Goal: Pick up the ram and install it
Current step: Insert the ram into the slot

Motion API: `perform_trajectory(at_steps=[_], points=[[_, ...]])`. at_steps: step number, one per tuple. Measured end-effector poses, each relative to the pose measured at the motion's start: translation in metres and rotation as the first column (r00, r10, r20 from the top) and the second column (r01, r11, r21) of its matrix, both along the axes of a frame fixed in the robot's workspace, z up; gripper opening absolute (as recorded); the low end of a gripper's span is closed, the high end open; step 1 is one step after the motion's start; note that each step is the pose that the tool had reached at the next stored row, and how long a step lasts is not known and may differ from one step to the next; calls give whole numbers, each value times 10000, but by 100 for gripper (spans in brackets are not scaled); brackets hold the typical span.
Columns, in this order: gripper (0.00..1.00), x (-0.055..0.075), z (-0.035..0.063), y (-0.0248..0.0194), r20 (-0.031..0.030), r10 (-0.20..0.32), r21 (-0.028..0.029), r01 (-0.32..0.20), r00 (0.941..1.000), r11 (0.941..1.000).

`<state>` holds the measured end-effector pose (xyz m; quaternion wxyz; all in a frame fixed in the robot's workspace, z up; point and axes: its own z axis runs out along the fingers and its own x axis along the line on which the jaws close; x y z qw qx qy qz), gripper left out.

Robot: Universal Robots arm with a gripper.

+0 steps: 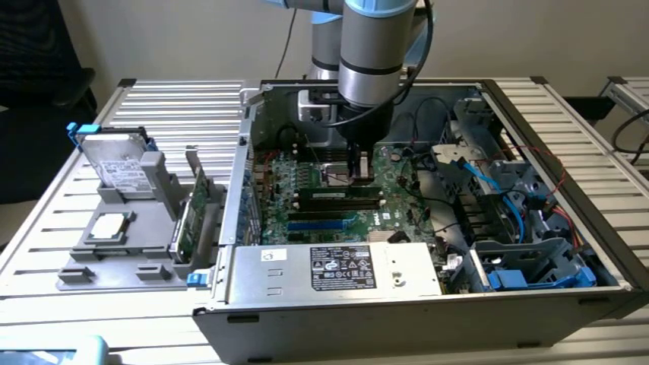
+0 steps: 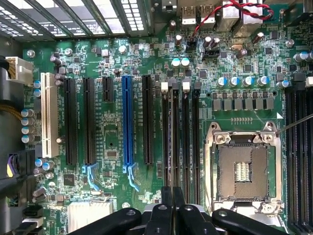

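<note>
You see a glossy green circuit board (image 2: pixel 111 117) carrying smooth plastic slot rails (image 2: pixel 147 120) in black, blue and white, and a bright bare-metal socket frame (image 2: pixel 243 138). The case (image 1: pixel 406 319) and the ribbed table (image 1: pixel 172 99) are dull grey metal. The gripper (image 2: pixel 172 192) looks matt black.

Seen from my remote desk: plain beige wall (image 1: pixel 182 38) at rear under soft, even light. Slatted alu. worktable (image 1: pixel 163 106) spans the fg. A 2nd slatted table (image 1: pixel 631 90) stands near it at the exterior view's right, w/ a dark chair (image 1: pixel 41 68) at the exterior view's left, partly cut off.
</note>
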<state>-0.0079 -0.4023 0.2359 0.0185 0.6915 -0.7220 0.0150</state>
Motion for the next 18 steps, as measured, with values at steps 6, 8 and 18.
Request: perform_trajectory(at_steps=[6,8,18], points=[[12,1,0,0,0,14,-49,-14,10000,10000],[12,1,-1,0,0,16,-72,-16,10000,10000],[12,0,-1,-6,-2,16,-80,-16,10000,10000]])
